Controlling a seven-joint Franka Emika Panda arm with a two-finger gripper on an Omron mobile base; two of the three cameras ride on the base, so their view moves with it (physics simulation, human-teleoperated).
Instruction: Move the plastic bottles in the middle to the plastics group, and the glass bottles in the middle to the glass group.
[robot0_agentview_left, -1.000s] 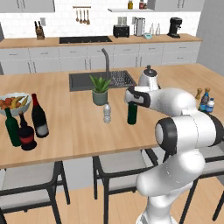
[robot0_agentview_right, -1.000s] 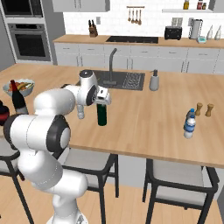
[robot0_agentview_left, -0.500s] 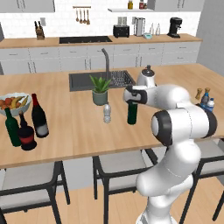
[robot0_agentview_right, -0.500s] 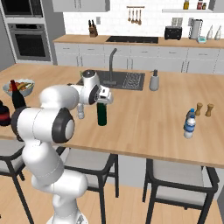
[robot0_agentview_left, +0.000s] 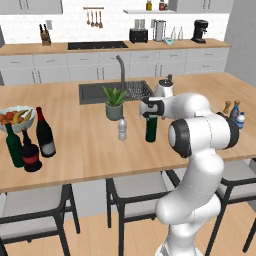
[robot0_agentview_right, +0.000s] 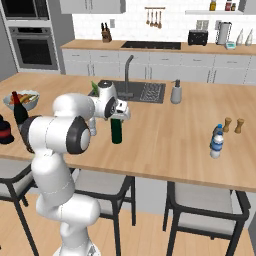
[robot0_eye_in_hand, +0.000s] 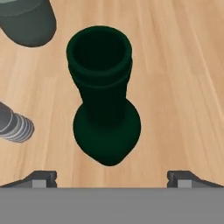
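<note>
The shorter dark green glass bottle (robot0_agentview_left: 151, 130) (robot0_agentview_right: 116, 132) stands upright mid-counter. My gripper (robot0_agentview_left: 150, 108) (robot0_agentview_right: 118, 111) hangs open just above its neck, pointing down. In the hand view I look down into the green bottle's mouth (robot0_eye_in_hand: 99, 52), with the gripper (robot0_eye_in_hand: 112, 178) spread wide and touching nothing. The small clear plastic bottle (robot0_agentview_left: 122, 129) (robot0_eye_in_hand: 14, 125) stands just left of it. The tall wine bottle (robot0_agentview_left: 45, 134) (robot0_agentview_right: 19, 107) stands at the far left beside the slim green bottle (robot0_agentview_left: 14, 145) and the squat red-labelled bottle (robot0_agentview_left: 31, 155). The blue-labelled small bottles (robot0_agentview_left: 239, 117) (robot0_agentview_right: 216, 142) are at the right.
A potted plant (robot0_agentview_left: 114, 104) stands behind the clear bottle, in front of the sink (robot0_agentview_left: 107, 92) and its faucet. A fruit bowl (robot0_agentview_left: 15, 117) sits at the far left. Pepper mills (robot0_agentview_right: 233, 125) and a soap dispenser (robot0_agentview_right: 175, 92) stand on the right. Stools line the near edge.
The arm's elbow has swung over while the hand stayed above the green bottle, shifting only slightly. The jaws stayed open and no bottle moved.
</note>
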